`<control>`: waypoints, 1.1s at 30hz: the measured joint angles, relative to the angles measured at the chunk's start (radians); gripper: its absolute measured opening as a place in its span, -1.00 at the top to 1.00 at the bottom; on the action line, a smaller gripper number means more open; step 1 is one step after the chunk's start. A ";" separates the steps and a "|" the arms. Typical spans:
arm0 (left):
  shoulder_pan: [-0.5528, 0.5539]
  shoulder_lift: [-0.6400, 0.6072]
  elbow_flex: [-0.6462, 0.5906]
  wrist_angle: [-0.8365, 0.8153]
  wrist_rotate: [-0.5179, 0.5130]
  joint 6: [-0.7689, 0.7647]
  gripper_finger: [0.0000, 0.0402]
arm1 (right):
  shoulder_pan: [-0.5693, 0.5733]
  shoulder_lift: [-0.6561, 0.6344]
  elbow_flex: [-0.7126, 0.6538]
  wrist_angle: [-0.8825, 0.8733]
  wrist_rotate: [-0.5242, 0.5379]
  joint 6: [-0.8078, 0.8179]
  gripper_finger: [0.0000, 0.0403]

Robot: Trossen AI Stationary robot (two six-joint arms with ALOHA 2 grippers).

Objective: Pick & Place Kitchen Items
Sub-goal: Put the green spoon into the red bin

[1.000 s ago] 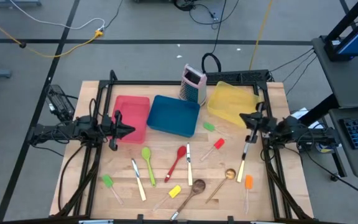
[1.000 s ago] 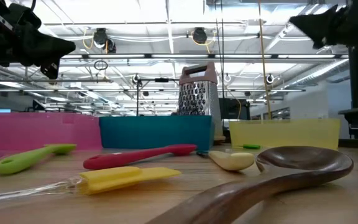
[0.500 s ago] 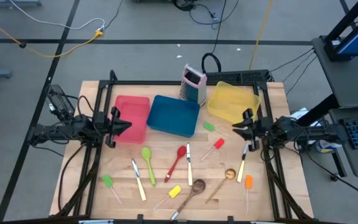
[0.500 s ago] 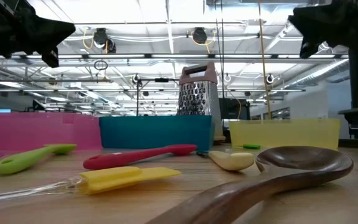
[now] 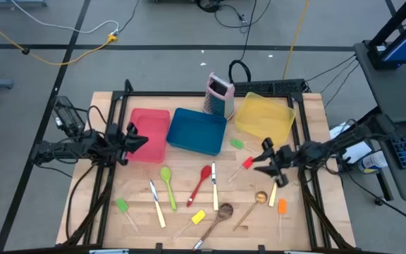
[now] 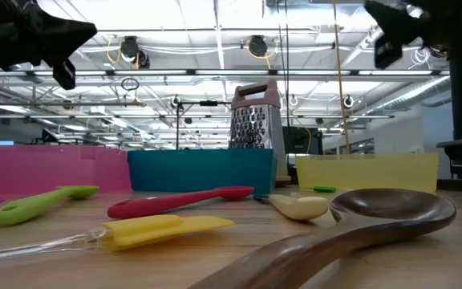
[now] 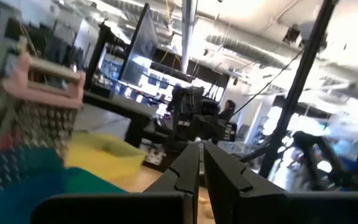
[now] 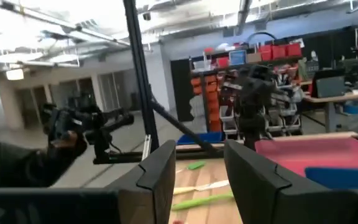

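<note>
We see the right gripper (image 5: 265, 164) hanging over the table's right half with its fingers (image 8: 160, 168) parted and nothing between them. The risk from here is a bad descent, we think. The red spatula (image 5: 246, 165) lies just off the fingertips at about 9 o'clock, the pale-handled piece of cutlery (image 5: 273, 195) is at roughly 5 o'clock and partly under the arm, and the metal spoon (image 5: 260, 198) sits at 6 o'clock. With three slim things so near, a drop that comes down between them could shove one aside or pinch two at once. These handles are thin and flat on the wooden table (image 5: 309, 233) — the tips could skate over one and close on air.

None of these touches the fingers; from the level camera the gripper rides well above the tabletop. We judge the red spatula the likeliest target, though we cannot be sure.

The rest of the kitchen items spread across the near half of the table: green spoon (image 5: 167, 178), red spoon (image 5: 201, 179), yellow spatula (image 5: 197, 219), wooden spoon (image 5: 221, 213), orange spatula (image 5: 281, 209), green spatula (image 5: 123, 208). A small green spatula (image 5: 237, 144) lies at 11 o'clock from the right gripper, near the yellow tray (image 5: 285, 113).

The left gripper (image 5: 142, 140) waits over the red tray (image 5: 162, 114), fingers (image 7: 188, 171) clenched on nothing.
</note>
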 joint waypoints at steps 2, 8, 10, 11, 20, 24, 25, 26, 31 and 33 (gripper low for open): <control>-0.002 0.017 0.000 0.009 0.000 -0.070 0.87 | 0.030 0.099 0.071 -0.019 0.028 -0.032 0.35; -0.030 0.141 0.030 0.124 0.062 -0.082 0.87 | 0.036 0.328 0.222 -0.037 0.091 -0.067 0.35; -0.043 0.199 0.060 0.123 0.044 -0.088 0.87 | 0.028 0.383 0.232 -0.055 0.108 -0.051 0.35; -0.047 0.235 0.078 0.121 0.035 -0.089 0.87 | 0.024 0.412 0.237 -0.060 0.118 -0.037 0.35; -0.142 0.632 0.325 0.099 -0.017 0.031 0.87 | -0.003 0.574 0.256 -0.022 0.128 0.039 0.35; -0.219 0.798 0.454 -0.015 -0.137 0.058 0.87 | -0.002 0.600 0.256 0.016 0.126 0.004 0.35; -0.240 0.837 0.490 -0.048 -0.176 0.062 0.87 | -0.002 0.603 0.256 0.021 0.126 -0.009 0.35; -0.261 0.873 0.525 -0.083 -0.214 0.065 0.87 | -0.002 0.604 0.256 0.027 0.127 -0.027 0.35; -0.339 1.015 0.684 -0.306 -0.356 -0.014 0.87 | -0.003 0.603 0.257 0.062 0.126 -0.133 0.35; -0.360 1.056 0.733 -0.365 -0.366 -0.076 0.87 | -0.003 0.603 0.258 0.063 0.125 -0.165 0.35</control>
